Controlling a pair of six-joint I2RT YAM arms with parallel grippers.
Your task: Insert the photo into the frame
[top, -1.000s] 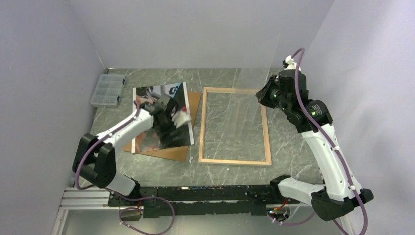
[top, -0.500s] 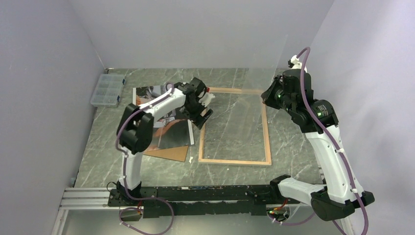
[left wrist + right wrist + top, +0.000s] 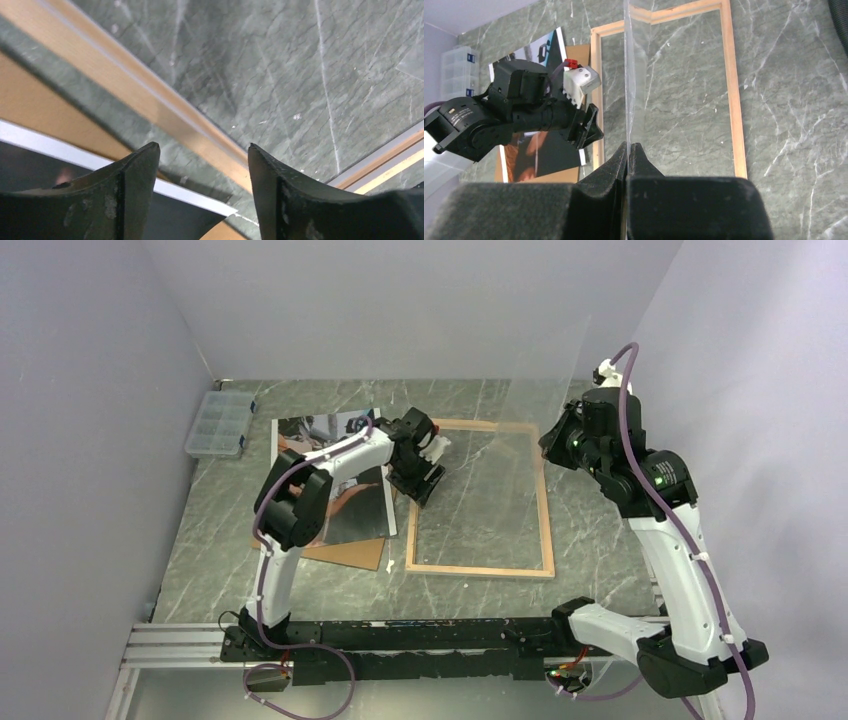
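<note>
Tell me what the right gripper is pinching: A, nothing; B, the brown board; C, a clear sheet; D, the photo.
C: the right gripper is shut on the edge of a clear sheet, held upright above the frame.

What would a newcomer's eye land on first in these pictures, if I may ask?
The right gripper pinches a clear pane upright over the wooden frame lying mid-table. The left gripper, jaws apart, hovers at the frame's left rail, beside the photo resting on a brown board.
</note>
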